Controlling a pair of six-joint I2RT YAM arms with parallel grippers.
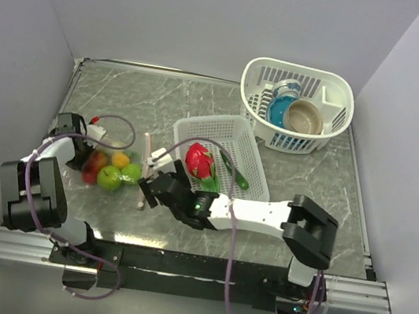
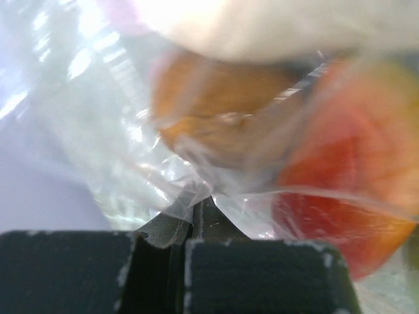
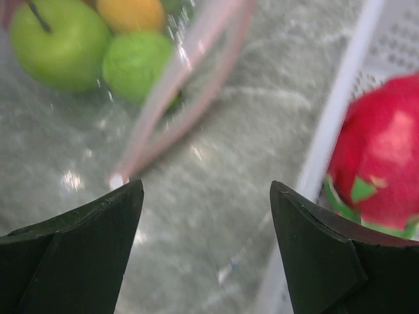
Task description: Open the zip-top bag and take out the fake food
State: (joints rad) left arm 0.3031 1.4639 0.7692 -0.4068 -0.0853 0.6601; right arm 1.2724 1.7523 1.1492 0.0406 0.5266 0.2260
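Top external view: we saw the left gripper [image 2: 194,219] pinching the bag [image 1: 116,168] of fake food [image 1: 109,179], the right gripper [image 3: 206,203] spread empty beside the bag's zip strip [image 1: 144,169].

You see a clear bag [image 1: 102,162] with a pink zip strip [image 1: 145,151]; green apple [image 1: 109,179]; orange fruit [image 1: 120,160]; red-pink, green-leaved dragon fruit [image 1: 198,160]; white perforated basket [image 1: 251,168]; grey veined table [image 1: 202,104]; tan bowl [image 1: 303,118] and blue cup [image 1: 279,111] in the far basket [image 1: 336,89], also white.

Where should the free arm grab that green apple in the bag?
Probably across the round middle of the green apple, reaching in from the flat white basket side: the pink strip of the zip-top bag gapes open that way, and the left fingers pinch its far end.
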